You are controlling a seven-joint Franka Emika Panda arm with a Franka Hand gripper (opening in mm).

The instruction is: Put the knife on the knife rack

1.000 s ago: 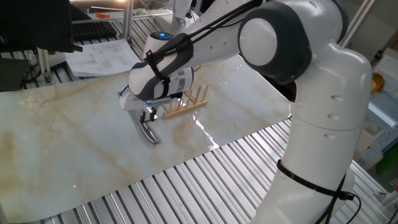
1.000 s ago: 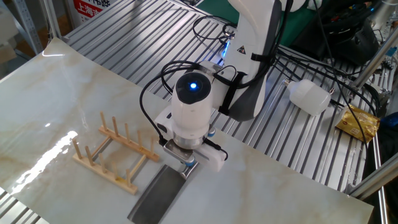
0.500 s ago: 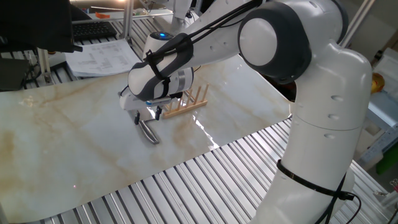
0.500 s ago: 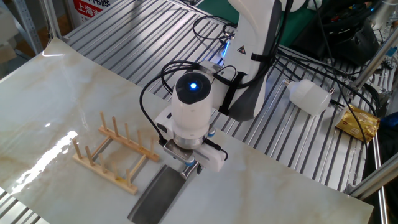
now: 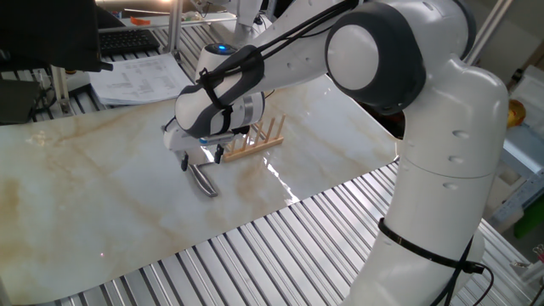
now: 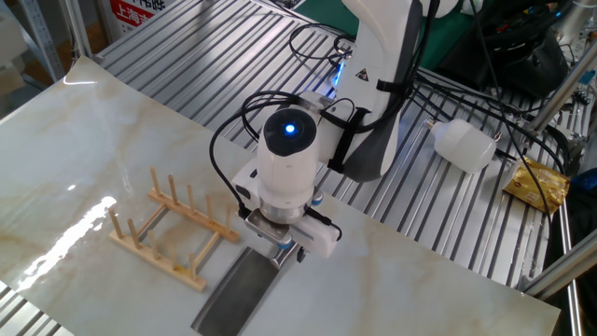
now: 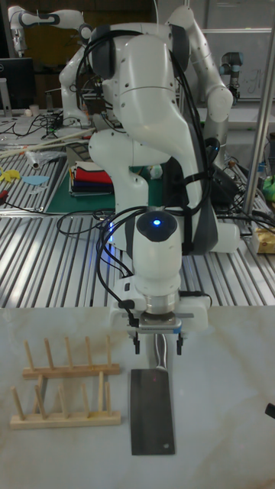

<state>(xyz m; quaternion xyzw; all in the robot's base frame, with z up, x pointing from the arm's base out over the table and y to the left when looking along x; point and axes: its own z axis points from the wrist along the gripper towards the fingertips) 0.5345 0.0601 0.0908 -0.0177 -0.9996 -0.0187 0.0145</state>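
Observation:
The knife (image 7: 151,412) lies flat on the marble table, its broad steel blade toward the front and its shiny handle (image 7: 159,353) pointing at the arm. My gripper (image 7: 159,345) stands open directly over the handle, one finger on each side with a gap to the metal. In one fixed view the gripper (image 5: 201,158) hovers just above the handle (image 5: 204,182). In the other fixed view the blade (image 6: 233,293) shows below the gripper (image 6: 285,252). The knife rack (image 7: 65,393), light wood with upright pegs, stands just left of the knife (image 6: 168,229) and holds nothing.
The marble slab (image 5: 85,187) rests on a ribbed metal table (image 5: 255,255). Papers and a keyboard (image 5: 136,76) lie at the far edge. A white plastic bottle (image 6: 464,145), cables and a yellow packet (image 6: 536,182) sit beside the robot base.
The gripper's fingers have spread apart over the knife handle. The arm, the knife and the rack have stayed where they were.

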